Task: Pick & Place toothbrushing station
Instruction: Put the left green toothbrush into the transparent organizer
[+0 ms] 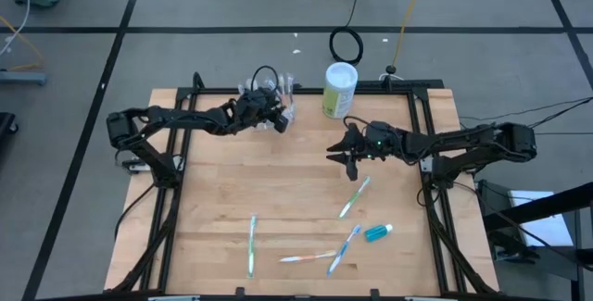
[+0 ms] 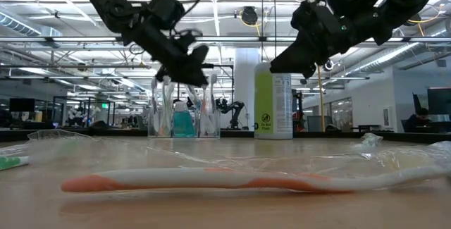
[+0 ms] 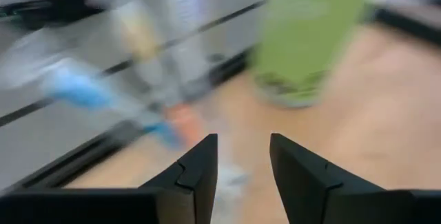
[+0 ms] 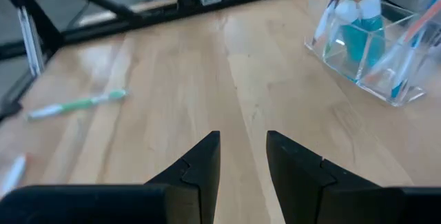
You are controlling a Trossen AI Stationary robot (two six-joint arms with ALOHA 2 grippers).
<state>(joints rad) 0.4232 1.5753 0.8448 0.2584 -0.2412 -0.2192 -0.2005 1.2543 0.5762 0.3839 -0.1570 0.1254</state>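
The left gripper [image 1: 278, 120] hovers just beside the clear holder [image 1: 269, 90], fingers slightly parted and empty, apparently moving off toward the loose toothbrushes. The right gripper [image 1: 341, 153], fingers likewise parted and empty, hangs above a loose toothbrush [image 1: 354, 196], probably next.

A light wooden surface [image 1: 232, 181] with a black frame is seen from above. At its far edge a clear plastic holder [image 1: 278, 97] with toothbrushes and a blue tube is placed, and a white-and-green canister [image 1: 339, 90] is stood just beside it. Toward the near edge are laid two green toothbrushes [image 1: 252, 244], an orange toothbrush [image 1: 306, 257], a blue toothbrush [image 1: 354, 197] [image 1: 344, 248] and a short blue toothpaste tube [image 1: 378, 233], all lying flat.
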